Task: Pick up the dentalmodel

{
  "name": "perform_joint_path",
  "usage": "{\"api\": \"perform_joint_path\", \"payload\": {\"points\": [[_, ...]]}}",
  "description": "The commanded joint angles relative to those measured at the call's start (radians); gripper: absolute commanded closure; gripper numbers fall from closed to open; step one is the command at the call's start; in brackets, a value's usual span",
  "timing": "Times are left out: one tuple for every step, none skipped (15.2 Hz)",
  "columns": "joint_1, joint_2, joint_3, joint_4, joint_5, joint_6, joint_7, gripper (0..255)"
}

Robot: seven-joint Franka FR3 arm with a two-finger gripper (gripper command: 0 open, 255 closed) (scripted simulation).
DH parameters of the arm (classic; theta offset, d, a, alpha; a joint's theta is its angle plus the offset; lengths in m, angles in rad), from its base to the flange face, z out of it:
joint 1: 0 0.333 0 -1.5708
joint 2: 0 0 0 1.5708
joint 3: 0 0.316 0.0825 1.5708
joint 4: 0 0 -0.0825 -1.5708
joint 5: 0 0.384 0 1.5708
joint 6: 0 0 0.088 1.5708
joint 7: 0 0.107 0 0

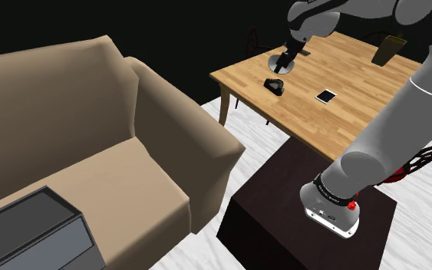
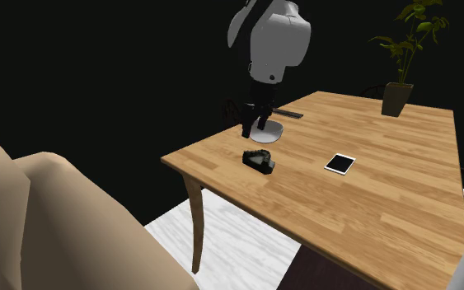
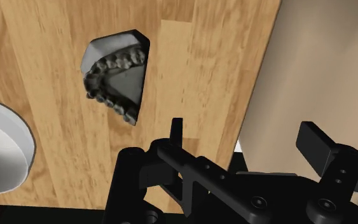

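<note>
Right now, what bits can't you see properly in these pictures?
- White dish: cut off by the wrist view's edge; in the second exterior view the gripper stands in front of part of it.
- Dental model: its underside is hidden against the table in every view.
- Flat white-edged device: too small in both exterior views to tell what it is.
</note>
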Motion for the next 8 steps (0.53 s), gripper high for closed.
{"api": "perform_joint_path", "payload": {"points": [[-0.022,0.079,-0.011,0.056,0.054,0.002,-0.054,0],[-0.036,0.12,-0.013,0.087,0.08,0.0,-0.078,0],[-0.052,0.16,-0.012,0.118,0.105,-0.002,-0.101,0],[-0.069,0.2,-0.011,0.151,0.13,-0.006,-0.123,0],[-0.087,0.239,-0.007,0.185,0.152,-0.01,-0.142,0],[-0.107,0.279,-0.004,0.221,0.174,-0.015,-0.16,0],[-0.127,0.318,0.001,0.257,0.194,-0.021,-0.176,0],[-0.147,0.357,0.006,0.295,0.212,-0.028,-0.19,0]]}}
